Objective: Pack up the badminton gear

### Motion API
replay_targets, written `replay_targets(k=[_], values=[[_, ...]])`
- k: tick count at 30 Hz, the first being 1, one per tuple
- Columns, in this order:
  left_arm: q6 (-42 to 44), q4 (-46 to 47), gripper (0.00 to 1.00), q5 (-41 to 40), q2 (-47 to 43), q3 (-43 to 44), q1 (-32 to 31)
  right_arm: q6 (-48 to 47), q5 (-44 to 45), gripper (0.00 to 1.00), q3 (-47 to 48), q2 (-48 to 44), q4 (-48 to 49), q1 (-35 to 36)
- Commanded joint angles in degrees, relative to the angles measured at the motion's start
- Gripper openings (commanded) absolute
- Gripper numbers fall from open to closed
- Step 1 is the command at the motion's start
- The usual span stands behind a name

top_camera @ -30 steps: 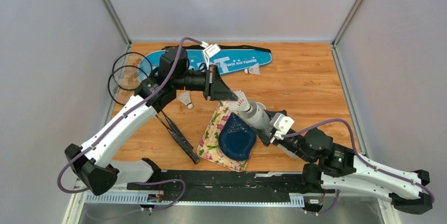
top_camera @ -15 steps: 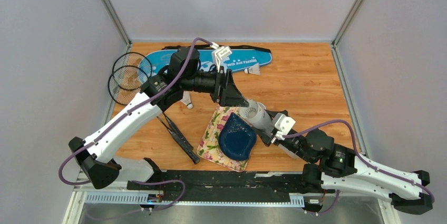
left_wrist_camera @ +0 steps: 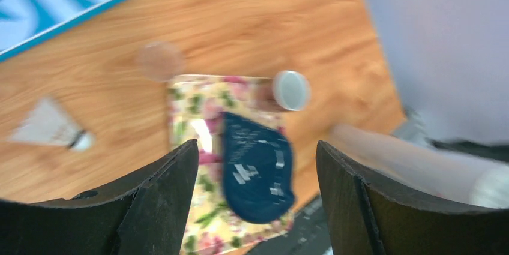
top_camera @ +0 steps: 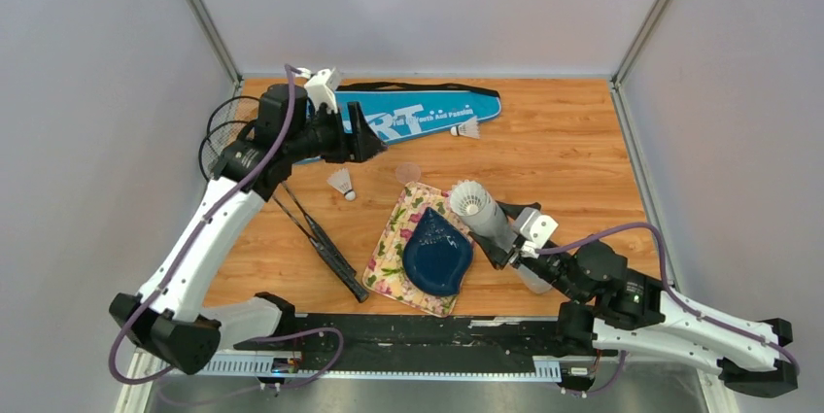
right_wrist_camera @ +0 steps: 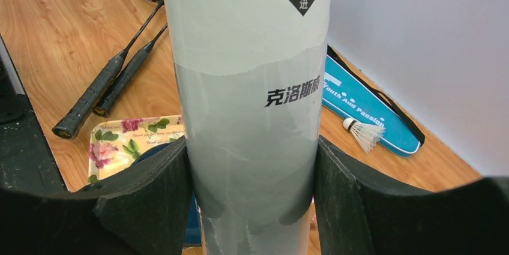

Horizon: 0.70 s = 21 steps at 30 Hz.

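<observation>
The left gripper is hanging spread wide and empty above the table, its fingers framing the plate and cloth below. It is hovering near the bag, with one shuttlecock lying close by on the wood and a second shuttlecock resting just beside the bag's near edge. The right gripper is clamping the tube around its body and tilting the open mouth up toward the left arm; what looks like a ring of feathers is showing inside. The rackets are lying side by side at the left, outside the bag.

The step in hand is probably fetching the nearer shuttlecock. Doing it well means coming down squarely over it, pinching the feather skirt gently so nothing crushes, then feeding it cork-first into the tube while the right arm is holding the mouth steady.
</observation>
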Motion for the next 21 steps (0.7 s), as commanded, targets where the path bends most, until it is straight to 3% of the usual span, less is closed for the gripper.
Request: replay_targets(k=[1, 5, 7, 11, 15, 19, 20, 21], values=[[8.25, -6.78, 0.79, -7.5, 6.77, -3.33, 6.84, 1.7, 0.3, 0.31, 0.34, -1.51, 3.33, 0.28], [18.97, -1.61, 0.87, -5.14, 10.72, -7.1, 11.15, 2.14, -0.31, 0.31, 0.51, -2.75, 2.46, 0.28], [21.8, 0.86, 0.9, -1.54, 15.19, -8.0, 16.23, 2.22, -0.75, 0.31, 0.6, -2.84, 2.1, 0.28], [23.39, -2.29, 0.86, 1.37, 29.76, -1.59, 22.23, 2.31, -1.72, 0.3, 1.22, -2.31, 1.57, 0.28], [25.31, 3.05, 0.87, 4.0, 33.93, -0.61, 23.46, 2.66, -2.07, 0.3, 1.39, -2.66, 0.69, 0.28], [27.51, 0.35, 0.85, 6.29, 40.42, 4.65, 24.34, 2.84, -2.07, 0.3, 1.48, -2.84, 0.43, 0.28], [28.39, -0.53, 0.83, 7.51, 42.61, 5.53, 24.43, 2.93, -2.33, 0.3, 1.39, -2.92, 0.43, 0.28], [28.57, -1.84, 0.74, 9.44, 43.16, 6.41, 24.52, 2.84, -2.16, 0.3, 1.22, -2.75, 0.6, 0.28]])
